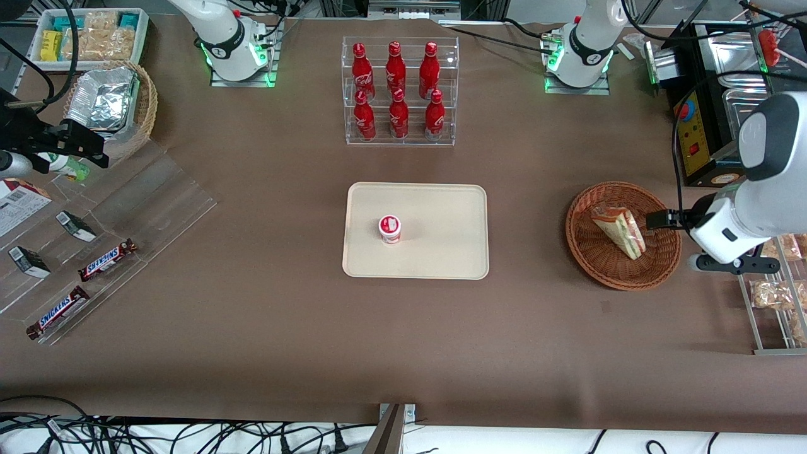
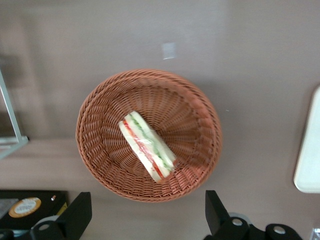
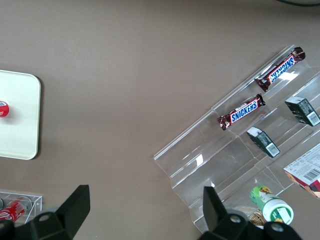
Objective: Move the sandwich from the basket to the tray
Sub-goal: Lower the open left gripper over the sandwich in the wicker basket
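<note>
My claw [image 2: 145, 220] hangs over the basket [image 1: 599, 265], above the rim on the working arm's end of the bench, its two fingers spread wide with nothing between them. The sandwich [image 1: 619, 231] lies straight below and a little inward from me, in the basket's middle, wrapped in clear film and resting on its side so the red, green and yellow filling edge shows.

What matters for my next move is how that wedge lies. In my wrist view the sandwich [image 2: 147, 146] runs on a diagonal across the basket [image 2: 100, 165], while my fingers [image 2: 75, 215] stand apart along a line that crosses it at a slant. I judge I must turn the wrist somewhat before dropping, so the fingers close across the narrow thickness and not along the length.

The tray [image 1: 441, 265] sits near the bench's middle, well apart from the basket toward the parked arm's end, with a small red-and-white cup [image 1: 390, 228] standing on it; the bare part beside that cup looks the safer landing.

In the front view my own arm hides part of the claw [image 1: 656, 219], but the wrist view shows that I am well above the wrap.
</note>
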Robot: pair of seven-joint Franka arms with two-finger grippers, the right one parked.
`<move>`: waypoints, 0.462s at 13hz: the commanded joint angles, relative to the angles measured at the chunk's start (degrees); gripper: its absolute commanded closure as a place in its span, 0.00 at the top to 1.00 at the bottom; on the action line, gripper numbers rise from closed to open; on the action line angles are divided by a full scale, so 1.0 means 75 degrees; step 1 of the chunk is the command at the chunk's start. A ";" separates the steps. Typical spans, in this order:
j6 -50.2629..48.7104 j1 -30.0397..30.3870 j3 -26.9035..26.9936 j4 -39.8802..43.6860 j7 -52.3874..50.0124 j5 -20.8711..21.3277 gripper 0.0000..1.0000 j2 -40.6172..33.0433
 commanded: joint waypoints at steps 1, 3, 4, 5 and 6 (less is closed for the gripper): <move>0.0625 0.0036 -0.0018 -0.0636 -0.1398 0.0128 1.00 -0.0109; 0.1222 -0.0033 -0.0065 -0.1314 -0.2149 0.0163 1.00 -0.0296; 0.1713 -0.0092 -0.0111 -0.1759 -0.3174 0.0419 1.00 -0.0413; 0.2124 -0.0185 -0.0204 -0.2158 -0.4101 0.0943 1.00 -0.0472; 0.2372 -0.0198 -0.0344 -0.2475 -0.4423 0.1239 1.00 -0.0450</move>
